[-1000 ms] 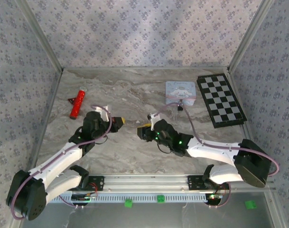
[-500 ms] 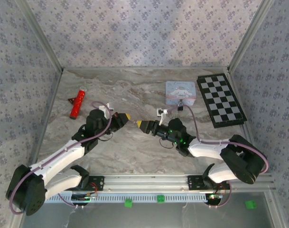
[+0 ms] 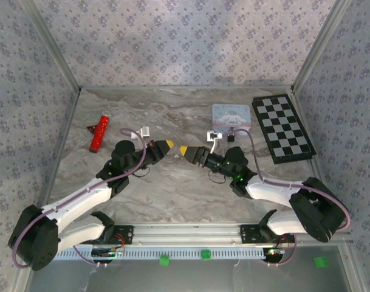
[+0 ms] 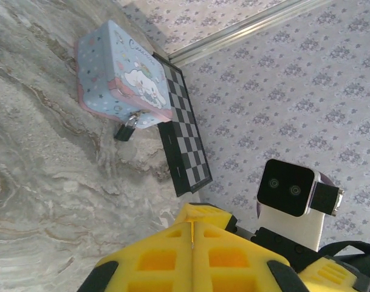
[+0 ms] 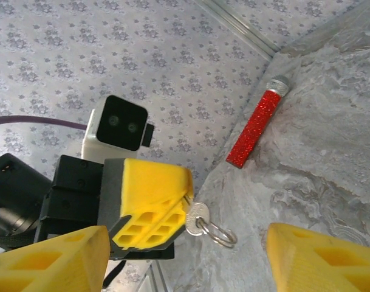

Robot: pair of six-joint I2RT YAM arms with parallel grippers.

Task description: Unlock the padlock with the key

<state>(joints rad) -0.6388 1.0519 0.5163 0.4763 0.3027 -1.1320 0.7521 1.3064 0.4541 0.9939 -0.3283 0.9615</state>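
Top external view: the left gripper [image 3: 166,145] and right gripper [image 3: 184,150] have swung tip to tip at centre frame. The left stays clamped on the key [image 5: 198,215]. The right's jaws have spread, probably for a handover. The padlock [image 3: 231,137] hangs off the tin [image 3: 231,115], upper right of centre, untouched.

You get bright, even light from above. In the top view, pale patches lie on the back wall [image 3: 185,42] near 12 o'clock. The arms drop soft grey shadows on the table [image 3: 172,194]. Little green lights glow on the right arm [image 3: 270,190] around 4 o'clock. In the right wrist view, the yellow right fingers [image 5: 51,261] at 7 and 4 o'clock look fuzzy. The key [image 5: 198,214] and the red tube [image 5: 257,128] look sharp. In the left wrist view, the yellow left fingers [image 4: 154,258] at 6 o'clock look a bit soft.
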